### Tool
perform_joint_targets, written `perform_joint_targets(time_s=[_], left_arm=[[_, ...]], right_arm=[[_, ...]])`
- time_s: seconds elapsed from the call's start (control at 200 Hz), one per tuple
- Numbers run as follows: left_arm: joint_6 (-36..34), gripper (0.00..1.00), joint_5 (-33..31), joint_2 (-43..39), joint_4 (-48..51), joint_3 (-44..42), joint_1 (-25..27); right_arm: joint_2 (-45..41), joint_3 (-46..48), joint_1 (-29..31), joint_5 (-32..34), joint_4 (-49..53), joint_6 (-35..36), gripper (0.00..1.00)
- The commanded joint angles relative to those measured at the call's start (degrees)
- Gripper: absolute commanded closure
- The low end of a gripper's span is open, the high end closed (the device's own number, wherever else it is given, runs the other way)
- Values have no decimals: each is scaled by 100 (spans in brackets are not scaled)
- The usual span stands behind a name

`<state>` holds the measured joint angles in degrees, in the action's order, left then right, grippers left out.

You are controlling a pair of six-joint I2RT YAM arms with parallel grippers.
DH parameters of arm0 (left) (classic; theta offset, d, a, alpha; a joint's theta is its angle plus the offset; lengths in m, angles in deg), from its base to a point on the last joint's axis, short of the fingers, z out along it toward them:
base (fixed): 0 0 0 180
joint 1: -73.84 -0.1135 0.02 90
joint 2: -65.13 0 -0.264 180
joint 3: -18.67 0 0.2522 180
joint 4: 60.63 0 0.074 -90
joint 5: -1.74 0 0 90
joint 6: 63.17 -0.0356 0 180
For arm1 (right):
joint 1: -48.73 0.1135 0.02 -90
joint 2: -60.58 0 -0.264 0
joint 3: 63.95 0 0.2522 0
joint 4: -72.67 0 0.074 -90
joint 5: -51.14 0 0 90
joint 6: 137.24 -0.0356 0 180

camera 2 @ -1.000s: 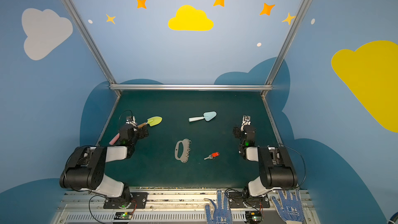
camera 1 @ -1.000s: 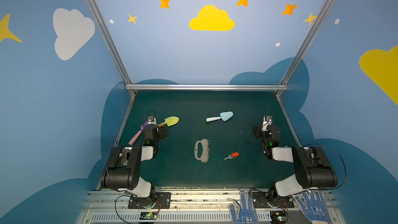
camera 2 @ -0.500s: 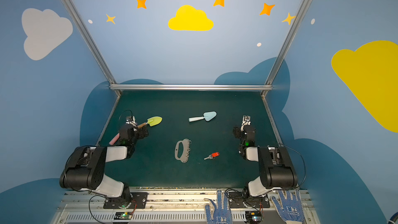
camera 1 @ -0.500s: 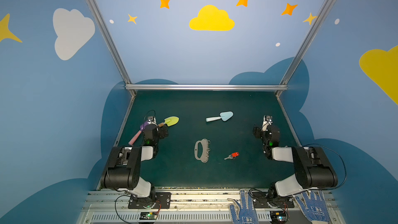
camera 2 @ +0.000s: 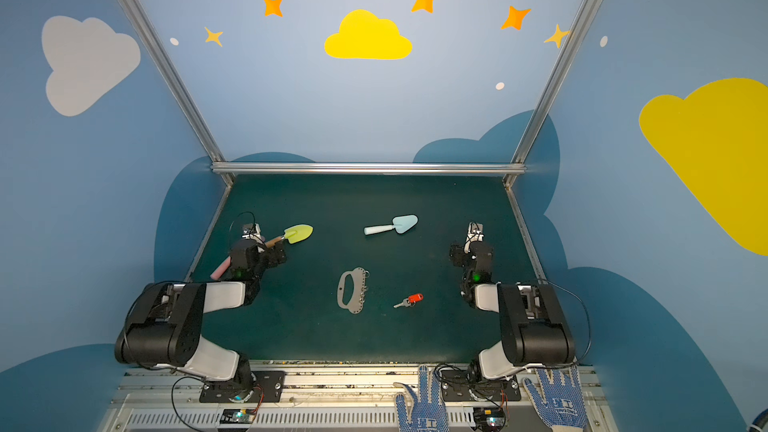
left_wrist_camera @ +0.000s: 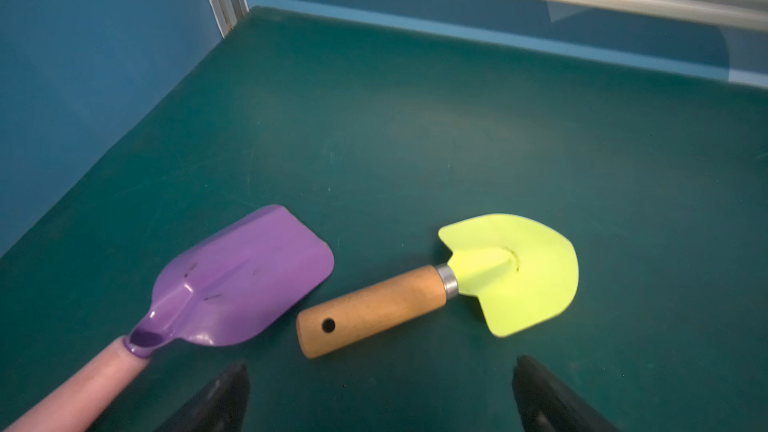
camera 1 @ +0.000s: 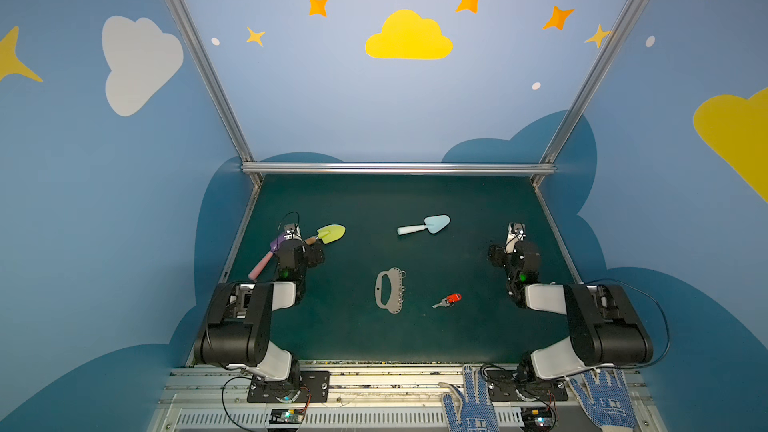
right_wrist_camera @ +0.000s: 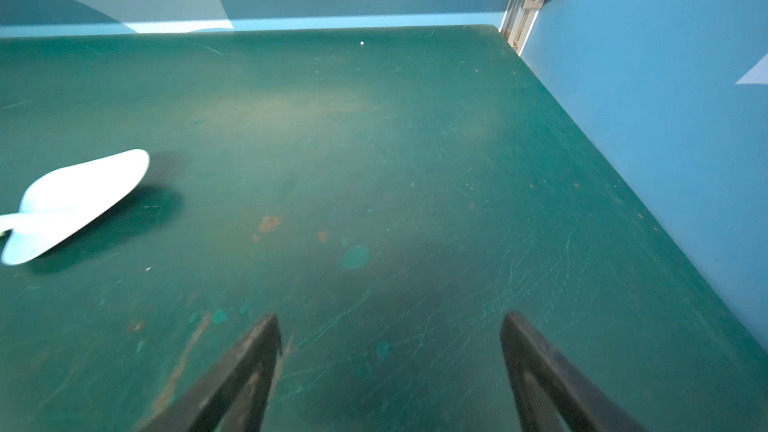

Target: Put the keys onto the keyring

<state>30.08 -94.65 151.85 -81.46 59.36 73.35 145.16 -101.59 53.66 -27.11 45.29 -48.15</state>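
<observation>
The keys, a small silver key on a red tag, lie on the green mat right of centre in both top views. Just to their left lies the keyring, a flat grey plate with an oval cut-out and small rings along its right edge. My left gripper is open at the left side of the mat, far from both. My right gripper is open at the right side with only bare mat between its fingers. Neither wrist view shows the keys or keyring.
A purple shovel with a pink handle and a yellow-green shovel with a wooden handle lie just ahead of my left gripper. A light blue shovel lies at the back centre. Blue walls and an aluminium rail bound the mat.
</observation>
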Motion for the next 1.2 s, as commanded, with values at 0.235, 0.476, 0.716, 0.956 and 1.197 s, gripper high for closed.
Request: perform_joint_targets(time_s=[0.235, 0.476, 0.716, 0.956, 1.197], left_arm=[[3147, 0, -585, -962, 2932, 1653, -276], [3461, 28, 2955, -357, 3992, 2421, -151], [3500, 47, 3168, -13, 4767, 2524, 1192], [3805, 49, 2933, 11, 4476, 2197, 2534], [3916, 49, 2845, 137, 4192, 2155, 3137]], right_arm=[[-1770, -1815, -523, -1072, 4302, -3216, 7], [-1995, -1904, -519, -3240, 5116, -2934, 39], [-2252, -1788, -49, -3414, 6297, -2740, 46], [-1794, -1834, 681, -3029, 7249, -2628, 58], [-1408, -1497, 1606, -2808, 7041, -2972, 63]])
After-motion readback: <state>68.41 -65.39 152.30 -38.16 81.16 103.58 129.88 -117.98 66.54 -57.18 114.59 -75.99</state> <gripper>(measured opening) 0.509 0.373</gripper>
